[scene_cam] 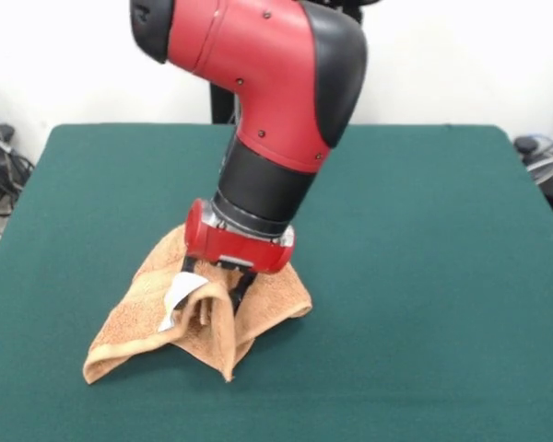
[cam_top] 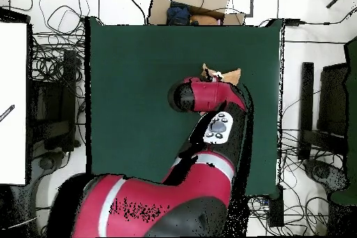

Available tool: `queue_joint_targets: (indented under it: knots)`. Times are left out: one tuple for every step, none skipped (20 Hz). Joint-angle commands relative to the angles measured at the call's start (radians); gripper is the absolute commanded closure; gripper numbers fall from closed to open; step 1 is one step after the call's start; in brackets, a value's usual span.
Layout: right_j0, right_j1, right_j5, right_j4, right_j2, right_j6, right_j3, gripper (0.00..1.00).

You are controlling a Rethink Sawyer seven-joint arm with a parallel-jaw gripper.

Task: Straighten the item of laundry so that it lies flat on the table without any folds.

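Reaching down over the green table point(scene_cam: 424, 230), my red and black arm point(scene_cam: 267, 101) ends in my pincer point(scene_cam: 219, 287), which sits right at the top of the orange-tan towel point(scene_cam: 129, 322). From the front view, the dark fingers point(scene_cam: 243, 284) press into the cloth where it rises to a peak, and the fabric bunches between them, so I am clenched on the towel. The cloth hangs from that peak like a small tent: one flap spreads toward the picture's lower left, where a corner lies on the felt, another drops to a point at the front, and a third lobe lies to the right. A white tag point(scene_cam: 178, 299) dangles just below my pincer, on the left of the raised fold. The towel sits left of the table's middle, toward the near edge in this view.

From overhead, my arm covers most of the towel point(cam_top: 232, 75); only a small crumpled orange patch shows beyond the wrist, with a speck of white on it. That patch lies toward the table's upper right point(cam_top: 125, 75). Cables point(cam_top: 56, 54) sprawl on the floor beside the table.
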Motion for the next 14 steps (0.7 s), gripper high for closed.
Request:
queue_joint_targets:
  knots:
    - [-0.142,-0.036,0.091,-0.077,0.318,-0.158,0.081,0.00]
    - [-0.168,-0.042,0.102,-0.081,0.353,-0.174,0.091,0.00]
    - [-0.185,-0.046,0.104,-0.087,0.375,-0.178,0.097,0.00]
    - [-0.203,-0.049,0.118,-0.094,0.401,-0.194,0.103,0.00]
    - [-0.225,-0.053,0.124,-0.100,0.431,-0.204,0.112,0.00]
    - [-0.231,-0.055,0.130,-0.108,0.439,-0.203,0.113,0.00]
    - [-0.237,-0.057,0.136,-0.116,0.448,-0.202,0.113,0.00]
    - [-0.236,-0.058,0.146,-0.127,0.447,-0.195,0.108,0.00]
    - [-0.235,-0.061,0.149,-0.135,0.445,-0.188,0.107,0.00]
    - [-0.233,-0.065,0.151,-0.145,0.442,-0.179,0.106,0.00]
    - [-0.232,-0.068,0.156,-0.155,0.440,-0.173,0.104,0.00]
    - [-0.229,-0.068,0.165,-0.165,0.435,-0.168,0.095,0.00]
    - [-0.232,-0.070,0.169,-0.173,0.437,-0.165,0.094,0.00]
    - [-0.236,-0.075,0.173,-0.182,0.440,-0.164,0.097,0.00]
